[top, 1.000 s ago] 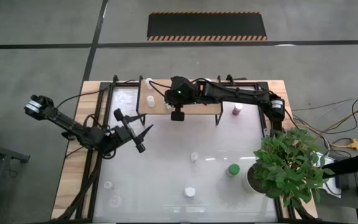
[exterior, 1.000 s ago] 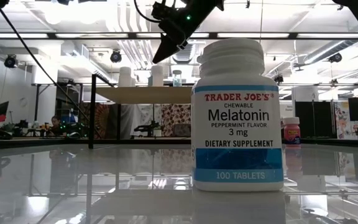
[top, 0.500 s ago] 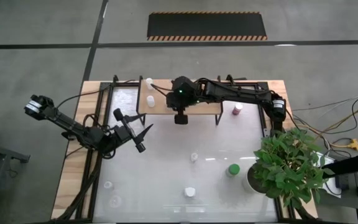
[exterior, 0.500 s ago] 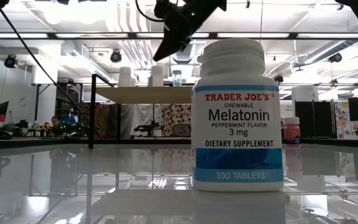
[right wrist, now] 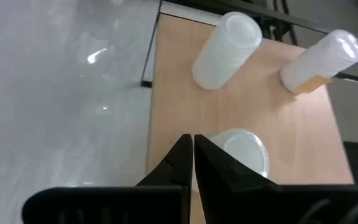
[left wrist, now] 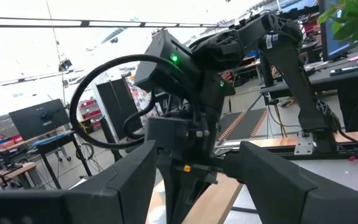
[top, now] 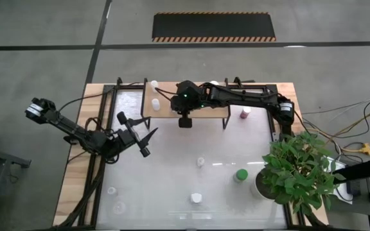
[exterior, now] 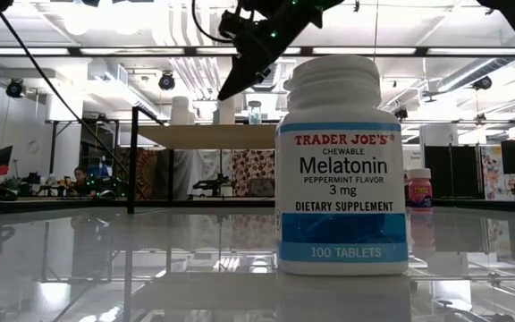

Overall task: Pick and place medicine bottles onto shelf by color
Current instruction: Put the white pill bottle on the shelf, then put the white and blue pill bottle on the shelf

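The right gripper (top: 185,120) had been lowered a little at the near edge of the shelf (top: 167,110) over the last second, after a brief drift sideways. Its fingers (right wrist: 180,163) were seen pressed together with nothing between them. Just beyond and beside the fingertips a white-capped bottle (right wrist: 240,149) stood on the shelf board; two more white bottles (right wrist: 225,42) stood farther ahead of the fingers. This was judged to mean that the shut fingers were being lowered beside the bottle on the shelf.

The right arm was stretched across the back of the table, its wrist bent downward over the shelf's front edge. The left gripper (top: 148,142) was held close to the shelf's front left corner, above the table, its fingers (left wrist: 272,174) spread wide and empty. Other bottles remained on the tabletop, well short of both sets of fingers: a green-capped bottle (top: 241,174), a pink bottle (top: 245,113) and a melatonin bottle (exterior: 342,165).
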You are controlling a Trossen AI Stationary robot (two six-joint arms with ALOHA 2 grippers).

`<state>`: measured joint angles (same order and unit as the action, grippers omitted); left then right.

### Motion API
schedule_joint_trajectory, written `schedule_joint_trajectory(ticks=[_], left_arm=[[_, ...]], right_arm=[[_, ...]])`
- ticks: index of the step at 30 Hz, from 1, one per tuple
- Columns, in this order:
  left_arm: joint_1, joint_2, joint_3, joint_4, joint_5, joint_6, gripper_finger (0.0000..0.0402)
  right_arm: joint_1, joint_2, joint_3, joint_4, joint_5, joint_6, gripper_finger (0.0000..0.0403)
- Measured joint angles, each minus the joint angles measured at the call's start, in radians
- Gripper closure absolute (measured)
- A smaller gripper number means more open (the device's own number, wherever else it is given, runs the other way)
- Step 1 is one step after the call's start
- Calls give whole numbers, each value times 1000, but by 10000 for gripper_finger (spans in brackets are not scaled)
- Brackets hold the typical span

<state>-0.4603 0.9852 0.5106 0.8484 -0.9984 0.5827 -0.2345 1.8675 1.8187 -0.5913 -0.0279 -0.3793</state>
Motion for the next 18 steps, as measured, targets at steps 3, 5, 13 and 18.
schedule_joint_trajectory(ticks=[3, 5, 13, 18], left_arm=[[0, 0, 0, 0, 0, 0, 189], [0, 0, 0, 1, 0, 0, 189], [0, 3, 0, 8, 0, 0, 189], [0, 17, 1, 27, 48, -67, 189]], right_arm=[[-1, 0, -1, 7, 28, -15, 394], [-4, 0, -1, 7, 31, -15, 394], [-3, -6, 2, 19, -4, -30, 394], [44, -64, -1, -31, -154, -13, 394]])
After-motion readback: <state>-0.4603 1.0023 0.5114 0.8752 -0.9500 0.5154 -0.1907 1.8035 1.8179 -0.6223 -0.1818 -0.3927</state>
